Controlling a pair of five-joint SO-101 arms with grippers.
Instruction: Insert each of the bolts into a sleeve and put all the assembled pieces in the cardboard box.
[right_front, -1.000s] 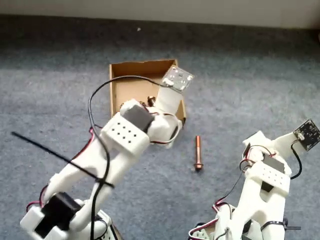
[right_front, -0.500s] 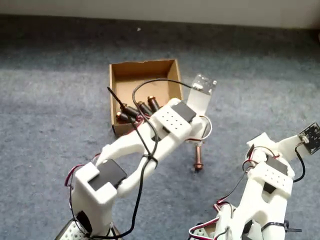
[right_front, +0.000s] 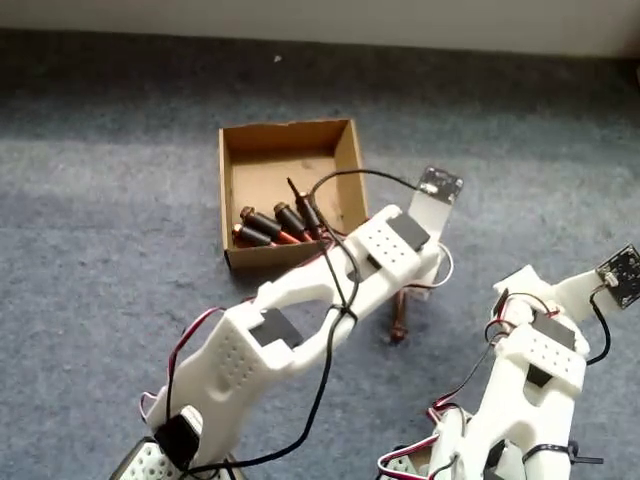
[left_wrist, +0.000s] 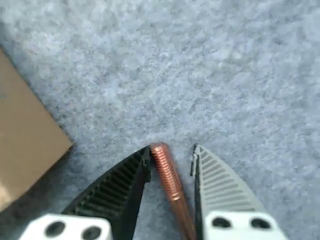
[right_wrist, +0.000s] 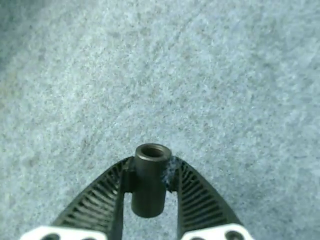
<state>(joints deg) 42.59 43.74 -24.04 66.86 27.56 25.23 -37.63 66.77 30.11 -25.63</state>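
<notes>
Several finished pieces (right_front: 268, 226) lie in the cardboard box (right_front: 285, 127). One bolt (left_wrist: 168, 177) lies on the grey carpet (left_wrist: 200, 65) near the box, between the spread-apart fingers of the left gripper (left_wrist: 172, 150). The right gripper (right_wrist: 150, 167) has its fingers clamped on a dark sleeve (right_wrist: 149, 185).

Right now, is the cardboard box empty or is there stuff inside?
Not empty. Several assembled pieces, dark sleeves on copper bolts, lie inside the cardboard box near its front wall.
</notes>
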